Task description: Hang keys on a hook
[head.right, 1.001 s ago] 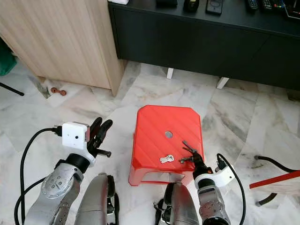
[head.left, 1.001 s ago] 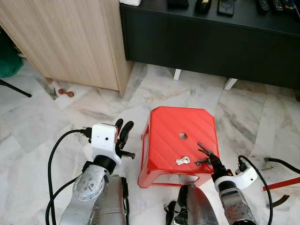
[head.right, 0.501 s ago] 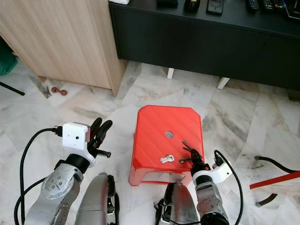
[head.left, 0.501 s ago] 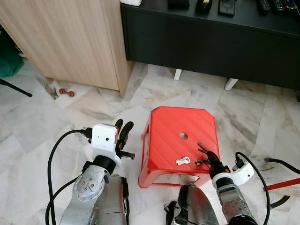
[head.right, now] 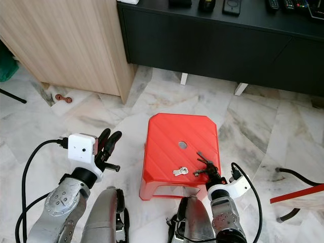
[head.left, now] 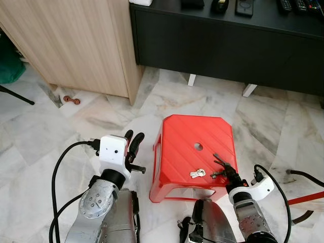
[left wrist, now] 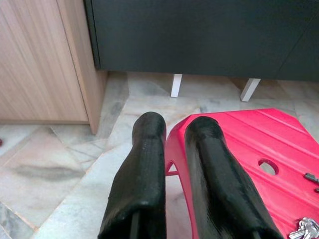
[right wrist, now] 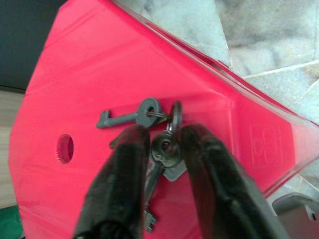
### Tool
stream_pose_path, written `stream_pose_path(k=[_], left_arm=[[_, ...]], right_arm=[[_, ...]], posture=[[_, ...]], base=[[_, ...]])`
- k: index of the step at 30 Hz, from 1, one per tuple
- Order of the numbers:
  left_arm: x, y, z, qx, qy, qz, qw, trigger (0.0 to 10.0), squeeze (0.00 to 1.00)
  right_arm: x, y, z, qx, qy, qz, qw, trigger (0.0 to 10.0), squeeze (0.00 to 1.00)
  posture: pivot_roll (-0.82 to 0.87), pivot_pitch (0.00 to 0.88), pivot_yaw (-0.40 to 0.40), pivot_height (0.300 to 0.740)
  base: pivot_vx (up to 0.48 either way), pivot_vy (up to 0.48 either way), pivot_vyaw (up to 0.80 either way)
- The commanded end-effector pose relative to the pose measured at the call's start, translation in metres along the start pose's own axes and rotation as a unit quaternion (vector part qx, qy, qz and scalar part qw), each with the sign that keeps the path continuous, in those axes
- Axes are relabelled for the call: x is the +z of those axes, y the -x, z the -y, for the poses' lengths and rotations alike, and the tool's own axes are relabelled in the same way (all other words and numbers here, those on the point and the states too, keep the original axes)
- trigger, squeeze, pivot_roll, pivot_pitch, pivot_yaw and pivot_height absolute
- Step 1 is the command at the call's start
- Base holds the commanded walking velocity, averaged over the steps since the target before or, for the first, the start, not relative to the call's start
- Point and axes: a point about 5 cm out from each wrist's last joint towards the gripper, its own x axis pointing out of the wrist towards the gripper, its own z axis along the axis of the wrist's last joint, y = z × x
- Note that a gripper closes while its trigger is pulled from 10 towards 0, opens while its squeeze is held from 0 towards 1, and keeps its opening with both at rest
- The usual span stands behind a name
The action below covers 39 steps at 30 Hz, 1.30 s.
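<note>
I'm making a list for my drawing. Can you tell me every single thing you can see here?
Stool: one, red, on the marble floor, centre.
Dark keys: one bunch, grey, on the stool's right front edge.
Silver keys: one small bunch, on the stool's front.
Cupboard: one, light wood, back left.
TV cabinet: one, black, at the back.
Small toy: one, reddish, on the floor by the cupboard.
Left gripper: black, raised beside the stool, jaws nearly together.
Right gripper: black, jaws open around the dark keys.
</note>
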Motion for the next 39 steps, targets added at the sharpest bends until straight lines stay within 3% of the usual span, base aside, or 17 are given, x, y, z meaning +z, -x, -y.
stream_pose_path(k=[1,23,28,29,36,39], left_arm=[[-0.003,0.003,0.004,-0.009,-0.004,-0.007,1.0,10.0,0.0],[-0.008,0.005,0.003,-0.008,-0.009,-0.015,1.0,10.0,0.0],[-0.01,0.001,-0.01,0.025,0.013,-0.013,1.0,10.0,0.0],[-0.01,0.001,-0.012,0.028,0.014,-0.013,0.999,10.0,0.0],[-0.018,-0.004,-0.024,0.047,0.019,-0.016,0.999,10.0,0.0],[-0.023,-0.008,-0.033,0.059,0.015,-0.017,0.998,10.0,0.0]], right_arm=[[-0.004,0.006,0.012,-0.02,-0.004,-0.004,1.0,0.0,0.0],[-0.005,0.004,0.008,-0.015,0.005,-0.003,1.0,0.0,0.0],[0.007,0.0,-0.009,0.03,0.079,0.021,0.996,0.0,0.0],[0.01,-0.001,-0.013,0.038,0.094,0.025,0.995,10.0,0.0],[0.021,0.0,-0.026,0.066,0.111,0.046,0.991,10.0,0.0],[0.02,0.002,-0.036,0.085,0.142,0.048,0.985,10.0,0.0]], posture=[[0.21,0.325,-0.057,0.635],[0.21,0.315,-0.058,0.635],[0.21,0.289,-0.061,0.635],[0.21,0.277,-0.062,0.635],[0.21,0.221,-0.069,0.635],[0.21,0.183,-0.072,0.635]], base=[[0.0,0.0,0.0],[0.0,0.0,0.0],[0.0,0.0,0.0],[0.0,0.0,0.0],[0.0,0.0,0.0],[0.0,0.0,0.0]])
